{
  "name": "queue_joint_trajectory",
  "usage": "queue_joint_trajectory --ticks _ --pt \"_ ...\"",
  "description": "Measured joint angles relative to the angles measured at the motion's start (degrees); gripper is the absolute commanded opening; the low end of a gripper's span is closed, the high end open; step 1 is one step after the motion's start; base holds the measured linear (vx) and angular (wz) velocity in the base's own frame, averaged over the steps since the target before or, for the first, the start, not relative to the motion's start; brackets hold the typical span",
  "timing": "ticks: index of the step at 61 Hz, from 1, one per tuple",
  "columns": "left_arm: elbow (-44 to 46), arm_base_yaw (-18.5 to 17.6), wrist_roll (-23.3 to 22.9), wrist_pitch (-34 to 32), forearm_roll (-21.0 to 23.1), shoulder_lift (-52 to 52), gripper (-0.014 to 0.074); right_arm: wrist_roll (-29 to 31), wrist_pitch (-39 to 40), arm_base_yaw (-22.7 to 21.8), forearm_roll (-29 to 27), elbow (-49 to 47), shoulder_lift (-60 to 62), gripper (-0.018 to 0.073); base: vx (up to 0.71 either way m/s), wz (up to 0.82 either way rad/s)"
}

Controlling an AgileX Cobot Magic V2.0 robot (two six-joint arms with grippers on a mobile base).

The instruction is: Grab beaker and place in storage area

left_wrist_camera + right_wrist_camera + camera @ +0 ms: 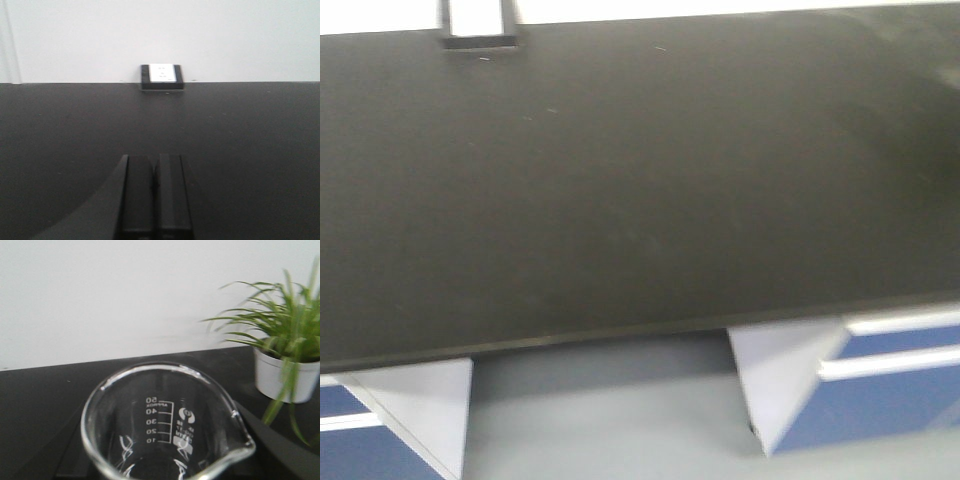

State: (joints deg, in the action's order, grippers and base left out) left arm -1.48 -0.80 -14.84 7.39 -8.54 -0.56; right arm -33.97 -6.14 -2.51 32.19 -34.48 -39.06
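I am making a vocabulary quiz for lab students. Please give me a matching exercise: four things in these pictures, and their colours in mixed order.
Things:
1 beaker
2 outlet box
3 plant pot
4 drawer fronts

Colours:
A blue
B white
C clear glass
D black with a white faceplate

Pairs: 1-C, 2-D, 3-B, 4-A

Fingers (137,195) pressed together, benchtop (240,150), outlet box (161,76)

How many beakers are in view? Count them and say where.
1. The beaker sits close before the right wrist camera, left of the potted plant; none shows elsewhere.
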Motion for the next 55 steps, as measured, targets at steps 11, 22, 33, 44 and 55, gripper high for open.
queue_joint_trajectory --ticks 11,22,33,44,55 --pt "0.0 0.0 0.0 0.0 0.0 0.0 -0.0008 0.0 0.0 0.0 0.0 0.0 0.0 -0.0003 0.21 0.36" --pt "0.0 0.0 0.0 0.0 0.0 0.0 -0.0008 0.0 0.0 0.0 0.0 0.0 0.0 -0.0003 0.1 0.21" --pt "0.0 0.0 0.0 0.0 0.0 0.0 -0.0008 0.0 0.0 0.0 0.0 0.0 0.0 -0.0003 0.02 0.05" --pt "0.0 0.0 0.0 0.0 0.0 0.0 -0.0008 0.0 0.0 0.0 0.0 0.0 0.0 -0.0003 0.0 0.0" --pt "0.0 0.0 0.0 0.0 0.0 0.0 -0.0008 0.0 0.0 0.0 0.0 0.0 0.0 -0.0003 0.0 0.0"
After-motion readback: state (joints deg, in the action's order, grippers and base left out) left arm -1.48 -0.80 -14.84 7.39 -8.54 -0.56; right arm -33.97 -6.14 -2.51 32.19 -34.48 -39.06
